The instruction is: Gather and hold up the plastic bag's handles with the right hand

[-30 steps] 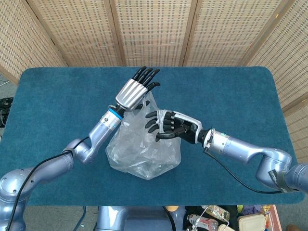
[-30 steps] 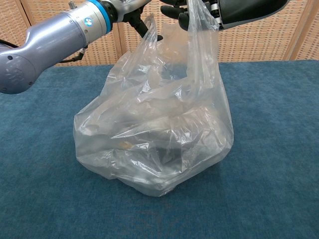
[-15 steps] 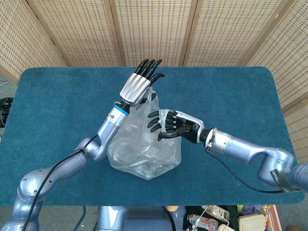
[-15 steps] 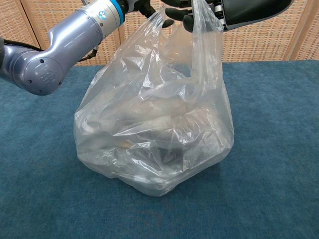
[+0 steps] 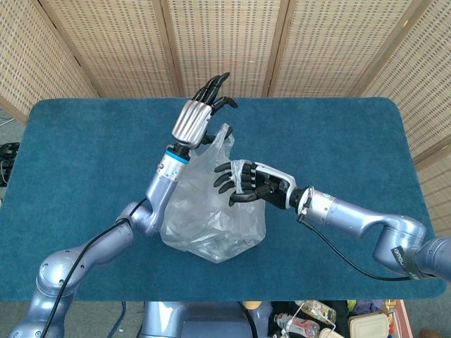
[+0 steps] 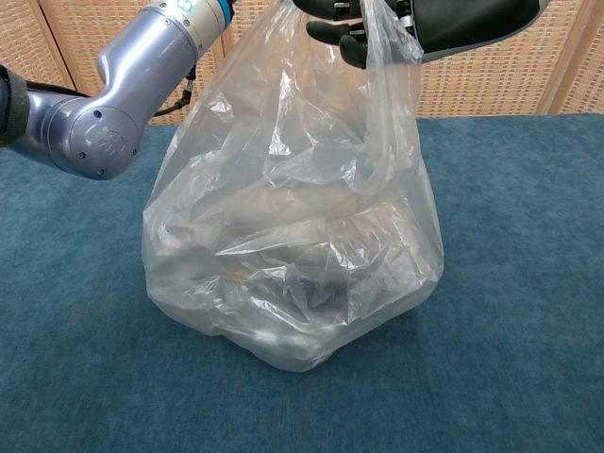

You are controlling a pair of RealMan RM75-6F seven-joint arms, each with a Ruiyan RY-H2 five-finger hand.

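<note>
A clear plastic bag (image 5: pixel 211 218) with dark contents stands on the blue table (image 5: pixel 84 141); in the chest view the bag (image 6: pixel 293 245) fills the middle. My left hand (image 5: pixel 199 116) is raised above the bag's far side and holds one handle (image 5: pixel 223 135) pulled up. My right hand (image 5: pixel 243 184) is at the bag's top right, fingers curled, with the other handle (image 5: pixel 240 169) wrapped over them. In the chest view the right hand (image 6: pixel 377 21) shows at the top edge with that handle (image 6: pixel 382 57) hanging from it; the left hand itself is cut off above the frame.
The left forearm (image 6: pixel 123 85) crosses the upper left of the chest view. Woven folding screens (image 5: pixel 225 42) stand behind the table. Boxes and clutter (image 5: pixel 331 320) lie on the floor beyond the table's near edge.
My left hand has risen and turned, drawing its side of the bag taller and tauter. The right hand has stayed nearly still with its handle.
</note>
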